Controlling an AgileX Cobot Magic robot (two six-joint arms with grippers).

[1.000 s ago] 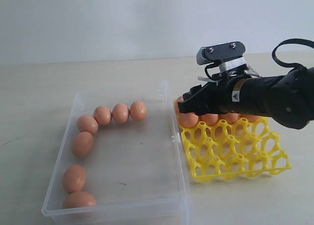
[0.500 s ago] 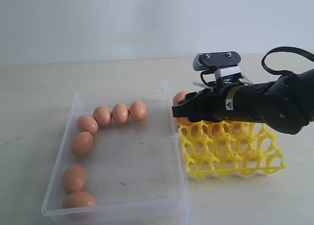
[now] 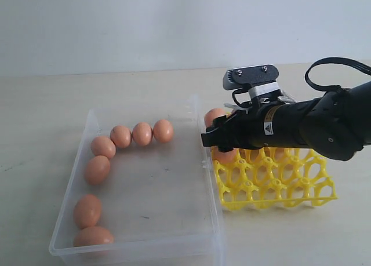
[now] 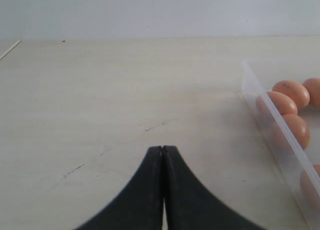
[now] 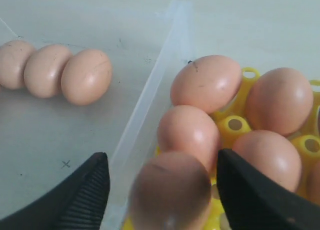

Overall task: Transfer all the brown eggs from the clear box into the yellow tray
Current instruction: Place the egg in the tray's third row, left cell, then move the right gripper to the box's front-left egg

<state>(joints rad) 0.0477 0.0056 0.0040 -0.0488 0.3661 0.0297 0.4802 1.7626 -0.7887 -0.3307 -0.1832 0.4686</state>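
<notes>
Several brown eggs (image 3: 142,133) lie along the far and left walls of the clear box (image 3: 139,247). The yellow tray (image 3: 278,190) sits right of the box with eggs in its far rows. My right gripper (image 3: 217,139) hovers low over the tray's corner nearest the box. In the right wrist view the right gripper (image 5: 162,157) is open, and an egg (image 5: 170,190) stands between its fingers with a gap on each side. Several more eggs (image 5: 206,82) fill cells beyond it. My left gripper (image 4: 162,149) is shut and empty above bare table beside the box wall (image 4: 265,109).
The box's latch tab (image 3: 205,161) faces the tray, which lies close against that wall. Pale tabletop (image 3: 290,243) surrounds both containers, and a plain wall (image 3: 174,28) rises behind. My right arm (image 3: 324,130) covers the tray's far rows.
My right gripper has come down and moved left toward the box-side corner of the tray. Its jaws have spread wider, leaving the egg free between them. The left gripper's motion is not shown.
</notes>
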